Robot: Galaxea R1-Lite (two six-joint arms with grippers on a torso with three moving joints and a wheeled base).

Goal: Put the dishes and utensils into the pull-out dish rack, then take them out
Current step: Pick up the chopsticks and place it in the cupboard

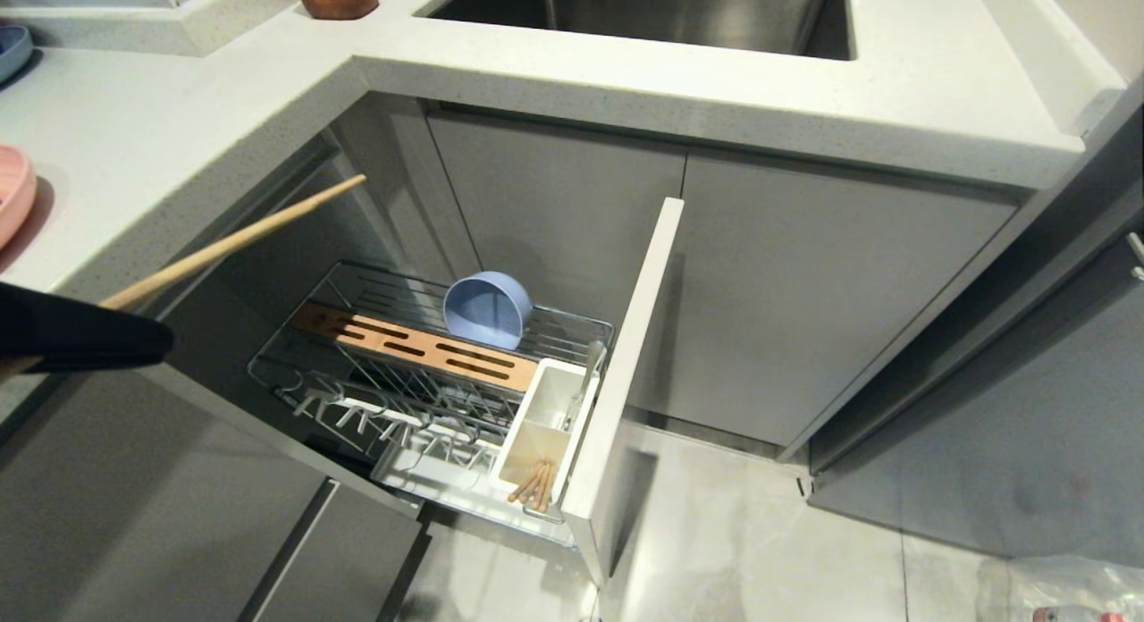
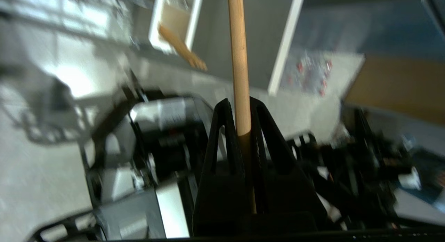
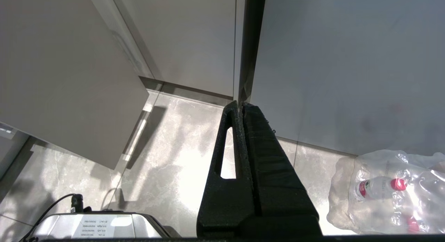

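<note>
Down below the desk [image 1: 626, 86], the pull-out dish rack [image 1: 429, 363] stands drawn out from the cabinet, its pale front panel [image 1: 626, 381] edge-on to the head view. Inside the rack, the blue bowl [image 1: 487, 309] sits tipped on its side on the wire shelf just behind the slotted copper-brown strip [image 1: 420, 347]. The white utensil caddy [image 1: 545, 434], set against the front panel, holds wooden chopsticks [image 1: 534, 484] in its near compartment, and a grey spoon [image 1: 581, 385] leans upright along its far side. The left end effector [image 2: 242, 111] is clamped on a single chopstick [image 1: 241, 238], held up and to the left of the rack; its long axis slants from the fingers toward the cabinet corner, free tip pointing up and away. A pink plate [image 1: 13, 202] lies on the desk, well apart from the rack. The right end effector [image 3: 242, 108] hangs over the floor [image 3: 167, 165] with fingers pressed together, holding nothing, near a pack of bottles [image 3: 389, 193].
</note>
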